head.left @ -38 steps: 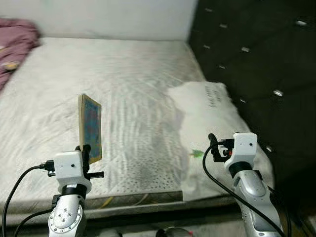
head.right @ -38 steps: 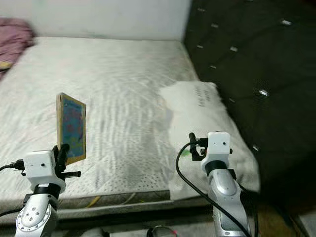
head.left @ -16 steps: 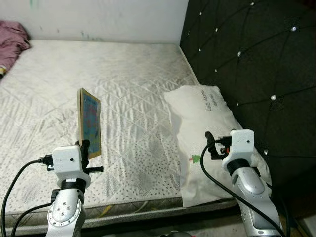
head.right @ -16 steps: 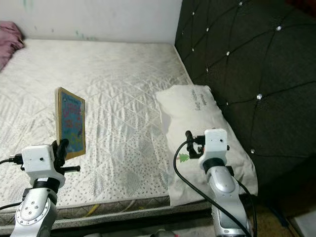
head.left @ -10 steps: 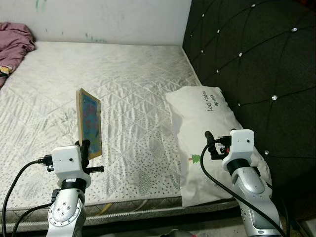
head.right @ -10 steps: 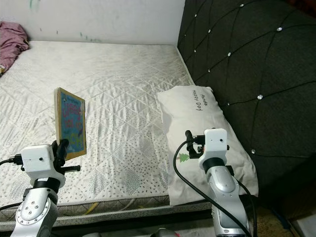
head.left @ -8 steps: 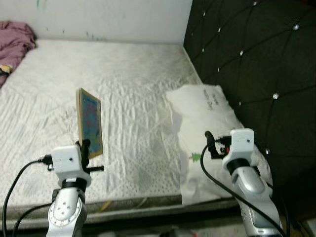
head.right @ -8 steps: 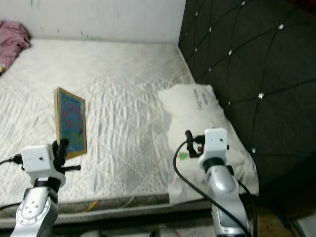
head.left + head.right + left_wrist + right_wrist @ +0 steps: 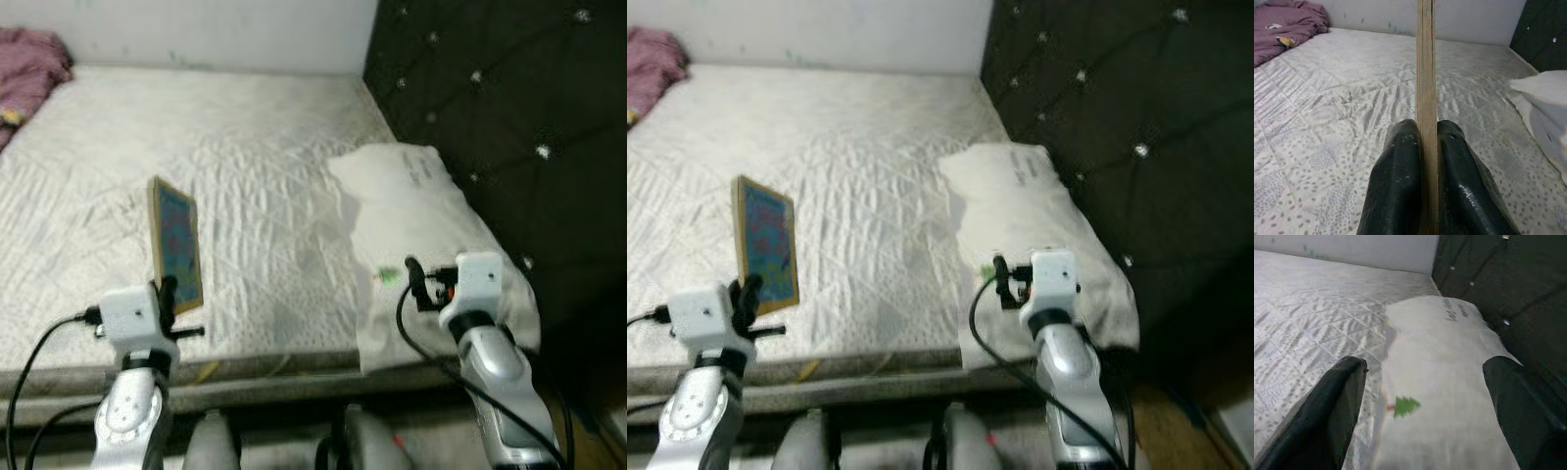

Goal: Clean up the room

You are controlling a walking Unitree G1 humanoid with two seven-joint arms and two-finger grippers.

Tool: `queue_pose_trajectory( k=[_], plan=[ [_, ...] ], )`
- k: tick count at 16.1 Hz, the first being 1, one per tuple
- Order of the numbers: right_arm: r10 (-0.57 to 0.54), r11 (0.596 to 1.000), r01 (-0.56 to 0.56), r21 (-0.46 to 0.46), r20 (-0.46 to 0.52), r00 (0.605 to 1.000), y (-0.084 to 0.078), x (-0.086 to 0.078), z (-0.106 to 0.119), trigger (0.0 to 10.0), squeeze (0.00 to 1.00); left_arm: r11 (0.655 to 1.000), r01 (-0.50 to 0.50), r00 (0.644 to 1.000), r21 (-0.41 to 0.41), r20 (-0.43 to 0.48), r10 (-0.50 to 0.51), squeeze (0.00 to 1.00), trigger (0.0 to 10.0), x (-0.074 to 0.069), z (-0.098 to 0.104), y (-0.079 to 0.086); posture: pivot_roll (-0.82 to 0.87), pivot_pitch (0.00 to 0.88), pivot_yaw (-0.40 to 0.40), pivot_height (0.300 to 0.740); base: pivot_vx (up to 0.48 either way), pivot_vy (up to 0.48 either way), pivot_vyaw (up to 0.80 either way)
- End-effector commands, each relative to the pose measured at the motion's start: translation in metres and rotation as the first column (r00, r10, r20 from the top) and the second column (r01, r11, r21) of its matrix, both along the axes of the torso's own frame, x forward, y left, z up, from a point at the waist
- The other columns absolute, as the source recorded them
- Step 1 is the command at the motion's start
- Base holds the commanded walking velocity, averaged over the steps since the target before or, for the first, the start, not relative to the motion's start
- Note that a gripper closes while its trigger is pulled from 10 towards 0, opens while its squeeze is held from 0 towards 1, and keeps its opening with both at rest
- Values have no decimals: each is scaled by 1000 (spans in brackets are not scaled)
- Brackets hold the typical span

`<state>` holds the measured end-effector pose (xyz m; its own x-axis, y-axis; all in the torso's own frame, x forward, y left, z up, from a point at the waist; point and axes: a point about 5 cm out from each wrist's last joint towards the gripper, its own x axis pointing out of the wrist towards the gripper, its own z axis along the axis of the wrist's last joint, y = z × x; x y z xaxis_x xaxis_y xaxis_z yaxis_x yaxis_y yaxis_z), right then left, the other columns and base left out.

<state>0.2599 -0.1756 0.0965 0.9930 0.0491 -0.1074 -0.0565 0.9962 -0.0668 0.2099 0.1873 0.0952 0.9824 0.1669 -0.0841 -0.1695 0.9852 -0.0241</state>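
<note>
Left pincer (image 9: 1426, 161): fingers clamped on lower edge of a thin wood-framed picture board (image 9: 175, 245), held upright and edge-on to the wrist cam, colourful face visible in head views. Board sits above the near-left part of the bed (image 9: 245, 147), clear of the mattress surface.

Right pincer (image 9: 1422, 396): fingers spread wide, nothing between them, raised over near end of the white pillow (image 9: 411, 225). It does not touch the pillow.

Pillow lies lengthwise along the bed's right side, against the black tufted headboard (image 9: 490, 127). Small green tree print (image 9: 1406, 407) near its front end, dark lettering towards the far end, unreadable.

Mattress cover: white, quilted, speckled. Purple bedding (image 9: 1283, 27) bunched at the far-left corner by the wall. Head views slightly blurred.
</note>
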Motion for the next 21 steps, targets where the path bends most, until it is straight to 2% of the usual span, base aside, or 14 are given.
queue_pose_trajectory(
  k=[1, 9, 21],
  plan=[
    [1, 1000, -1, -3, -5, 1000, -2, 0, 0, 10000, 0, 1000, 13, 999, -9, 38, -13, 0, 10000, 4, 8, -3, 27, 26, -68, 656, 0, 0, 0],
    [10, 1000, -10, -2, -2, 1000, 0, 4, 0, 10000, 0, 998, 48, 997, -27, 58, -46, 0, 10000, 7, 10, -5, 31, 21, -72, 656, 0, 0, 0],
    [7, 1000, -7, -5, 1, 1000, 0, 7, 1, 10000, 0, 998, 61, 996, -33, 65, -59, 0, 10000, 10, 11, -6, 23, 39, -74, 656, 287, 0, 0]
  ],
)
